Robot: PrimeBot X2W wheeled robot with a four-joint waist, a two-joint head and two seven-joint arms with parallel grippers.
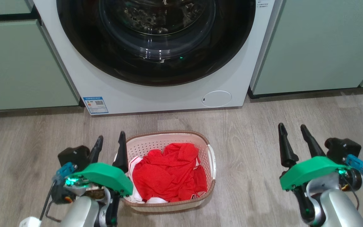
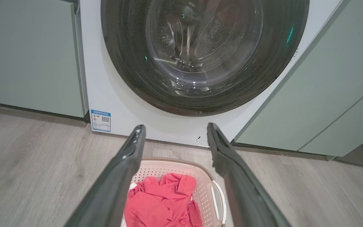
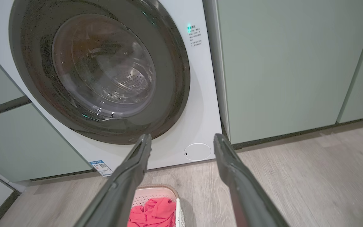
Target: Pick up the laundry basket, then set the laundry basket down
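Your left gripper (image 1: 110, 136) is spread wide and holds nothing. Its inner finger stands right at the near-side rim of the laundry basket (image 1: 165, 132); whether it touches, you cannot tell from the head view. Your right gripper (image 1: 292, 126) is equally wide and empty, and from it the basket lies well off toward the other arm, with bare floor (image 1: 247, 151) between.

The main risk is a lopsided grab. If you close the left alone and lift, the far side will likely sag and the red clothes (image 1: 169, 170) could slide out. Dropping the left finger onto the rim instead of past it would probably shove or tip the light basket. The right arm has a long sideways reach, and swinging in too fast could knock the basket toward the washing machine (image 1: 169, 97) just beyond your fingertips.

The basket itself sits upright on the floor. It is cream, perforated plastic with a brown woven-look rim and base band. A white handle (image 1: 212, 161) shows on the side facing your right gripper, while the opposite one is hidden behind the left. The clothes are heaped to about rim height.
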